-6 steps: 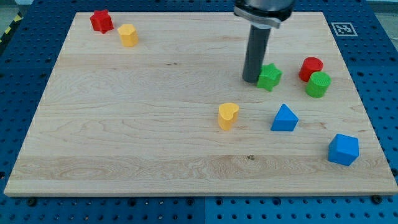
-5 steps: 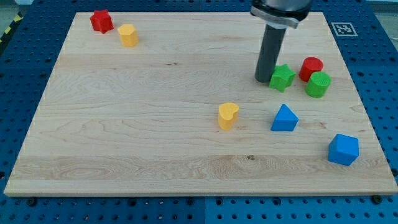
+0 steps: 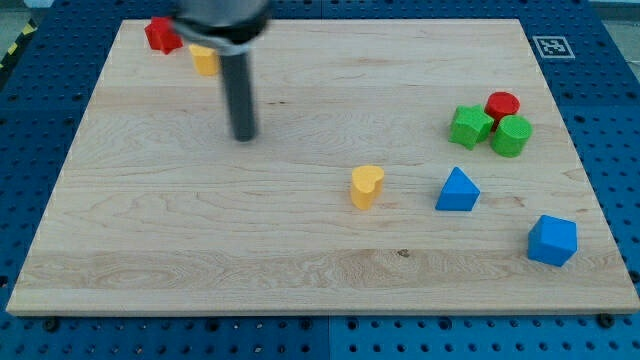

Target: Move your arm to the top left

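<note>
Item: my tip [image 3: 243, 137], the lower end of a straight dark rod. It stood on the wooden board [image 3: 300, 250] in the upper-left part, touching no block. The arm carried no hand or jaws, only the rod, so nothing was pinched or held.

Nearest blocks: a yellow block [image 3: 205, 60], partly hidden behind the rod's upper housing, lay toward the view's top, a little left of the tip and apart from it; its shape could not be made out. A red star-like block [image 3: 160, 34] sat near the board's top-left corner, just left of the yellow one.

Centre: a yellow heart-shaped block [image 3: 367, 186] lay below and to the right of the tip, well apart from it.

Right side: a green star-shaped block [image 3: 469, 127], a red cylinder [image 3: 502, 104] and a green cylinder [image 3: 512, 136] formed a tight cluster, seemingly touching. A blue triangular block [image 3: 457, 190] lay below the cluster, to the right of the yellow heart.

Lower right: a blue cube-like block [image 3: 552, 240] stood near the board's right edge.

Surround: a blue perforated table [image 3: 610, 90] lay under the board; a black-and-white marker tag [image 3: 549, 46] sat at the board's top-right corner.
</note>
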